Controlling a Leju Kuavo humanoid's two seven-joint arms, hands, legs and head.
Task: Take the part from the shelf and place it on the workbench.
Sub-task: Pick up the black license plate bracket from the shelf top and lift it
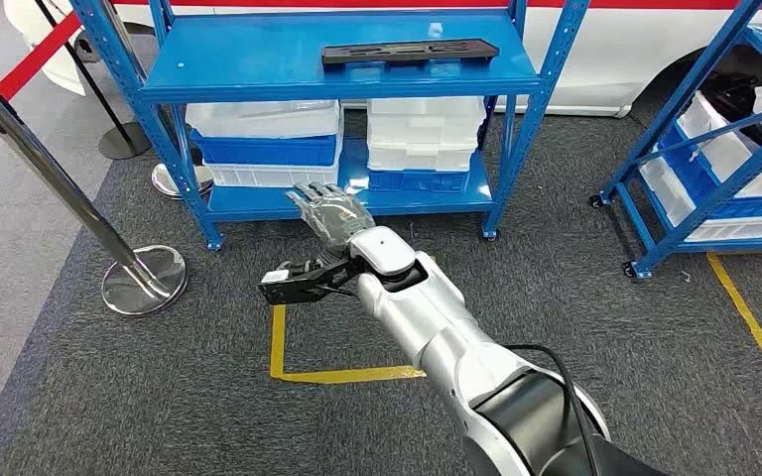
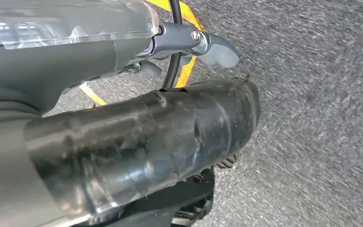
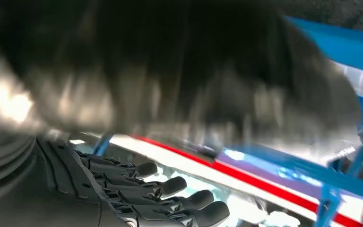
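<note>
I see the right arm extended forward over the grey carpet, above a yellow floor marking (image 1: pixel 288 357). The right hand (image 1: pixel 329 211) is raised toward the blue shelf (image 1: pixel 258 61), fingers (image 3: pixel 170 187) apart and nearly straight, holding nothing. The left hand (image 2: pixel 123 52) hangs over the carpet; I cannot tell how its fingers stand. Beyond, white bins (image 1: pixel 427 129) fill the lower level. The part (image 1: pixel 409 52), a flat black strip, lies on the shelf's top level, well apart from the right hand.
</note>
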